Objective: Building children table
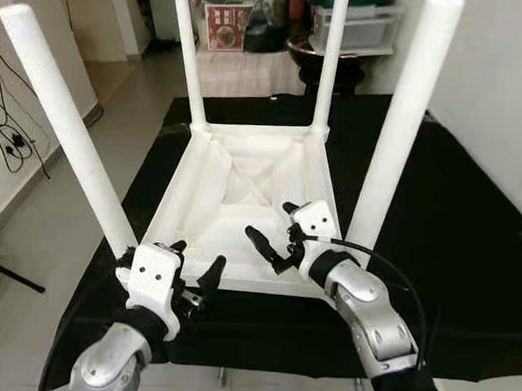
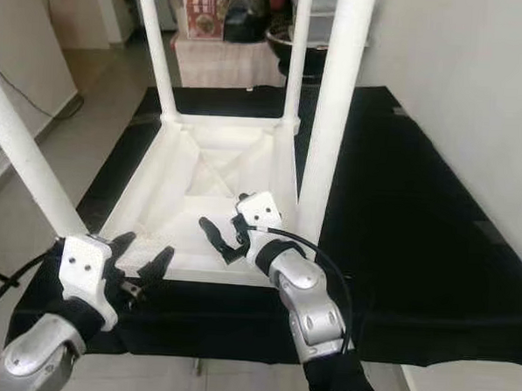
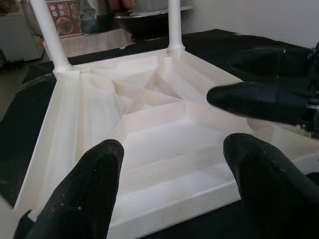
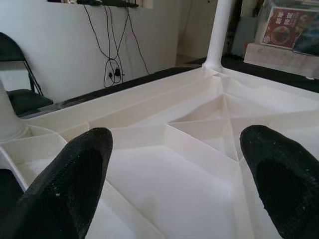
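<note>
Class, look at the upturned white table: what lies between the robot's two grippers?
Between the left gripper and right gripper lies the table's bare ribbed underside near its front rim, seen in both eye views.

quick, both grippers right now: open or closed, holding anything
left gripper: open, empty, at the upturned table's near edge.
right gripper: open, empty, over its underside.

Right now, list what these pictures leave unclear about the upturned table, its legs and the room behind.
- Far legs: tops cut off by the upper edge in both eye views.
- Table: its top face lies down on the black cloth, hidden.
- Red box behind: print too small to read.
- Near-left leg: its socket is hidden by the left gripper.
</note>
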You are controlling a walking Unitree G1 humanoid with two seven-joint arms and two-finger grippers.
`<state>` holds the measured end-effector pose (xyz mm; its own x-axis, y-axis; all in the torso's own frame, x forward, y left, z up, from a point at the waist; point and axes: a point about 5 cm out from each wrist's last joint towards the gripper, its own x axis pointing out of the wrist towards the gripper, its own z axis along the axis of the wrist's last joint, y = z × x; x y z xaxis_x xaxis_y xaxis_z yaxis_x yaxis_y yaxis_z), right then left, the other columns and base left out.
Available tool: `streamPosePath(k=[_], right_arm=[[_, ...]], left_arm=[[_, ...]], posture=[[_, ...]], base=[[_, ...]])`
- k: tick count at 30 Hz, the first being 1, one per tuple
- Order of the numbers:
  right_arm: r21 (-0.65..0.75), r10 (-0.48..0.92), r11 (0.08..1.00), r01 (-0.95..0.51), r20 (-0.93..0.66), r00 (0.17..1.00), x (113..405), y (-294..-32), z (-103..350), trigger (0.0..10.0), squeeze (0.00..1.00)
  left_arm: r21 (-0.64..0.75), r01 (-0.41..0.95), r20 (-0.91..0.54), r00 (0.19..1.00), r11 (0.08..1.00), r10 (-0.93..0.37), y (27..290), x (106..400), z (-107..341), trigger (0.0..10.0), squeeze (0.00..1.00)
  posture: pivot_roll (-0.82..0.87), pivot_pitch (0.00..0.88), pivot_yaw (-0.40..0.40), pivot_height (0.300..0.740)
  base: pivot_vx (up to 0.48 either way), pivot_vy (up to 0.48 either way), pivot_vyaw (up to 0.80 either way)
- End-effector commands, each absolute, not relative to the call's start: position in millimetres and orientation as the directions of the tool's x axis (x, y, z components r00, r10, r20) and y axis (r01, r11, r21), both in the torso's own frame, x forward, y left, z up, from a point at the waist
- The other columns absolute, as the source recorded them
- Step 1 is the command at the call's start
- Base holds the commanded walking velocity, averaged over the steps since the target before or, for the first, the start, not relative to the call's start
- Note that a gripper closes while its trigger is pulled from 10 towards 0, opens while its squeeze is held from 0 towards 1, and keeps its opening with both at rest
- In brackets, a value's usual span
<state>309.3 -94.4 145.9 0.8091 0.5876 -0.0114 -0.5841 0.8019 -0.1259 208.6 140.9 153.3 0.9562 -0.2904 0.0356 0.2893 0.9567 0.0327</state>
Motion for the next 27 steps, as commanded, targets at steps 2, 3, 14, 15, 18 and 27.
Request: streamPosePath(k=[2,3,14,15,18,27], right_arm=[[-0.122,0.599,0.796,-0.593,0.010,0.801,307.4,-91.8,149.4,10.0,0.00],[-0.123,0.598,0.796,-0.592,0.010,0.802,307.4,-92.0,149.4,10.0,0.00],[-0.164,0.579,0.804,-0.572,-0.006,0.815,309.9,-106.6,150.9,10.0,0.00],[-0.165,0.579,0.804,-0.572,-0.006,0.816,310.0,-107.2,151.2,10.0,0.00],[-0.168,0.579,0.803,-0.571,-0.006,0.816,309.9,-107.8,151.9,10.0,0.00],[-0.181,0.574,0.804,-0.567,-0.018,0.819,308.0,-114.5,152.5,10.0,0.00]], left_arm=[[0.045,0.288,0.026,0.957,0.957,-0.289,144.3,206.4,154.2,10.0,0.00],[0.045,0.288,0.022,0.957,0.957,-0.289,145.0,204.7,153.6,10.0,0.00],[0.095,0.034,0.018,0.999,0.995,-0.036,188.3,195.0,144.2,10.0,1.00],[0.102,0.028,0.023,0.999,0.994,-0.030,189.9,196.5,144.5,10.0,1.00],[0.100,0.015,0.030,0.999,0.995,-0.018,192.8,200.1,144.6,10.0,1.00],[0.156,0.017,0.025,0.999,0.988,-0.022,210.9,214.8,139.9,10.0,1.00]], posture=[[0.01,0.000,0.018,0.740],[0.01,0.000,0.018,0.740],[0.01,0.000,0.014,0.740],[0.01,0.000,0.014,0.740],[0.00,0.000,0.013,0.740],[-0.02,0.000,0.016,0.740]], base=[[0.000,0.000,0.00],[0.000,0.000,0.00],[0.000,0.000,0.00],[0.000,0.000,0.00],[0.000,0.000,0.00],[0.000,0.000,0.00]])
